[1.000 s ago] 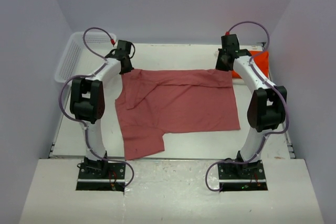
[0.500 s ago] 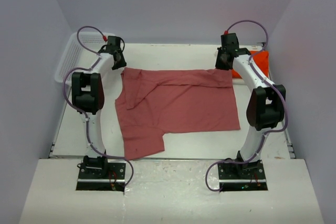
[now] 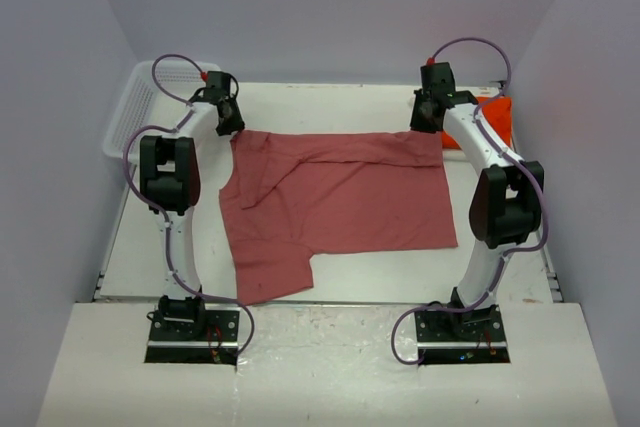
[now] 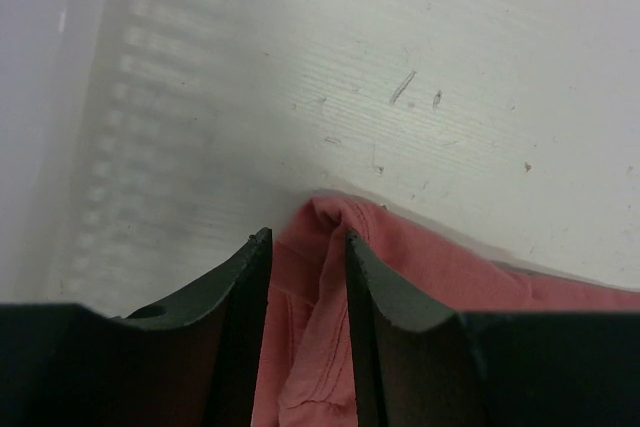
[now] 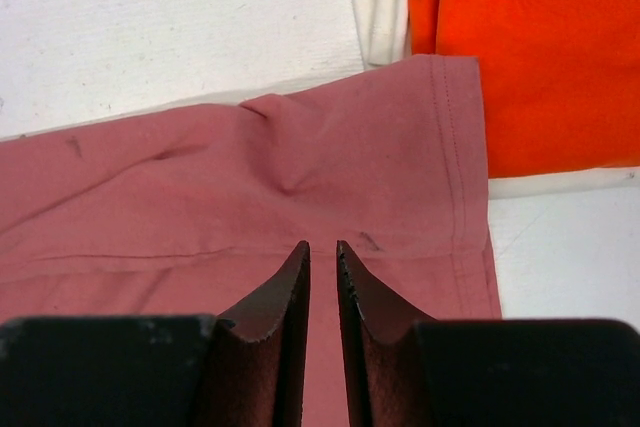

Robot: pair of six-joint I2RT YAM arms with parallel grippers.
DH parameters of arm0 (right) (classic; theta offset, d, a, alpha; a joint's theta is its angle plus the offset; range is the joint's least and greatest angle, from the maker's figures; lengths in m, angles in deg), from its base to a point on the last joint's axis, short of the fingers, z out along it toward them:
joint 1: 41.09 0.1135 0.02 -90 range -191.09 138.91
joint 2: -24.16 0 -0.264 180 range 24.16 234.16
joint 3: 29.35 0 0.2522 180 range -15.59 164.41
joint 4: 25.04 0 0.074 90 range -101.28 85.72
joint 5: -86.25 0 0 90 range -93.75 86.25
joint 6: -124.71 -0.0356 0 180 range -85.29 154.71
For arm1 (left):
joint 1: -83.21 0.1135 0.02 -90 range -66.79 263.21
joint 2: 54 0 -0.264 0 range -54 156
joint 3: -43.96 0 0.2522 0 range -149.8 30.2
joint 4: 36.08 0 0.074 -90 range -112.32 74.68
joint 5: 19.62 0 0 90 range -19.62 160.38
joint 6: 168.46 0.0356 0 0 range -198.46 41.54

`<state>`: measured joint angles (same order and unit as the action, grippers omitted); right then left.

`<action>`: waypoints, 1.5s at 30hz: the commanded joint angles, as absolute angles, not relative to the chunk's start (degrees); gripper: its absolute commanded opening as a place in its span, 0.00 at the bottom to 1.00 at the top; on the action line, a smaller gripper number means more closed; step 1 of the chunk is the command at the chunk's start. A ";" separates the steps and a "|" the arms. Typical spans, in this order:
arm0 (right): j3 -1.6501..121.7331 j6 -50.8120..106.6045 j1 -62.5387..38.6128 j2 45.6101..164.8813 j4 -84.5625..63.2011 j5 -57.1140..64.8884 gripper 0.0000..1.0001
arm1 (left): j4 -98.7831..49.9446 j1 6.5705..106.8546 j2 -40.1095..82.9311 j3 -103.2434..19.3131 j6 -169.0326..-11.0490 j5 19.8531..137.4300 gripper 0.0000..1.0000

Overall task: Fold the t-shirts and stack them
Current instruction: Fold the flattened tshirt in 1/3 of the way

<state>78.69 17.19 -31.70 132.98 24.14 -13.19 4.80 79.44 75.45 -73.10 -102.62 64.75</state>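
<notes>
- Top view: the rose-red t-shirt [image 3: 340,202] lies partly folded just right of the white basket [image 3: 130,117], plain and diagonally creased. The orange t-shirt [image 3: 497,122] sits farthest from the basket.
- Left wrist: the left gripper [image 4: 305,237] stands half open at the basket-side corner, with a cloth ridge between its jaws, unclamped. We should smooth this ridge before folding further.
- Right wrist: the right gripper [image 5: 322,245] shows only a narrow slit and holds nothing, over the hemmed corner away from the basket. We should pinch both corners evenly.

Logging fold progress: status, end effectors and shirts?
Left end effector open, astride rose shirt at far-left corner. Right end effector barely open above its far-right hem. Shirt lies partly folded. Orange shirt at far right; nothing blocking.
</notes>
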 commanded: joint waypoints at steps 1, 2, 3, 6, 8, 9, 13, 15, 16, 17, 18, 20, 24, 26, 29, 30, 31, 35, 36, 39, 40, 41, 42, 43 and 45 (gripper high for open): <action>80.74 18.01 -31.68 133.68 24.14 -13.86 0.17 | 3.35 79.78 75.47 -75.35 -101.05 66.95 0.36; 80.74 18.01 -31.69 133.68 24.06 -13.86 0.17 | 3.35 79.78 75.38 -75.27 -101.05 66.78 0.36; 80.65 18.01 -31.69 133.68 24.14 -13.95 0.17 | 3.26 79.78 74.94 -75.18 -101.05 66.78 0.36; 80.56 18.10 -31.69 133.59 24.14 -14.04 0.17 | 3.17 79.78 74.15 -74.91 -101.05 66.51 0.36; 80.47 18.10 -31.69 133.41 23.97 -13.95 0.17 | 2.91 79.78 73.62 -74.91 -101.05 67.04 0.36; 80.38 18.10 -31.69 133.33 24.06 -13.95 0.17 | 3.00 79.78 73.53 -75.00 -101.14 67.04 0.36; 80.30 18.19 -31.69 133.41 24.06 -14.04 0.17 | 2.65 79.78 73.01 -74.65 -101.31 66.87 0.36; 80.21 18.27 -31.69 133.41 24.06 -14.21 0.17 | 2.29 79.78 72.66 -74.12 -101.31 66.86 0.36; 80.21 18.28 -31.69 133.50 24.06 -14.21 0.17 | 2.21 79.78 72.48 -74.04 -101.40 66.69 0.36; 80.21 18.28 -31.69 133.50 24.06 -14.04 0.17 | 1.86 79.78 72.13 -73.60 -101.49 66.86 0.36; 80.21 18.28 -31.69 133.50 24.06 -13.95 0.17 | 1.85 79.78 72.04 -73.59 -101.58 67.13 0.36; 80.38 18.19 -31.69 133.59 24.06 -13.86 0.17 | 1.68 79.78 71.52 -73.33 -101.58 66.95 0.36; 80.47 18.28 -31.69 133.68 24.14 -13.95 0.17 | 0.37 79.70 70.11 -72.19 -101.49 67.21 0.37; 80.47 18.28 -31.69 133.76 24.06 -13.86 0.17 | 0.80 79.70 70.54 -72.63 -101.49 67.48 0.37; 80.56 18.19 -31.69 133.85 24.23 -13.86 0.17 | 0.71 79.61 71.25 -72.63 -101.75 68.27 0.37; 80.73 18.27 -31.69 133.85 24.32 -13.77 0.17 | 0.54 79.52 71.42 -72.45 -101.75 68.44 0.37; 80.65 18.28 -31.69 133.77 24.32 -14.03 0.17 | 0.45 79.43 72.03 -72.54 -101.67 68.53 0.37; 80.74 18.36 -31.69 133.50 24.32 -14.12 0.17 | 0.89 79.34 73.88 -72.98 -101.31 68.27 0.37; 80.74 18.36 -31.69 133.41 24.23 -14.12 0.17 | 0.89 79.34 74.15 -72.98 -101.40 68.01 0.38; 81.00 18.45 -31.69 133.41 24.23 -14.21 0.17 | 0.98 79.34 75.12 -73.16 -101.31 67.83 0.37; 81.00 18.45 -31.69 133.50 24.32 -14.13 0.17 | 0.89 79.34 75.38 -73.16 -101.31 67.92 0.37; 81.00 18.45 -31.69 133.41 24.32 -14.21 0.17 | 0.89 79.34 75.64 -73.16 -101.31 67.92 0.37; 81.00 18.45 -31.69 133.50 24.32 -14.13 0.17 | 0.80 79.34 75.82 -73.24 -101.31 68.01 0.37; 81.09 18.45 -31.69 133.59 24.32 -14.12 0.17 | 0.80 79.34 76.17 -73.33 -101.31 68.18 0.36; 81.26 18.45 -31.69 133.85 24.49 -14.21 0.17 | 0.71 79.34 76.26 -73.51 -101.31 68.45 0.36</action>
<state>78.69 17.74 -31.70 133.79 24.32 -13.23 2.50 79.40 75.80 -72.51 -102.65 67.42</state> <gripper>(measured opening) 0.170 0.367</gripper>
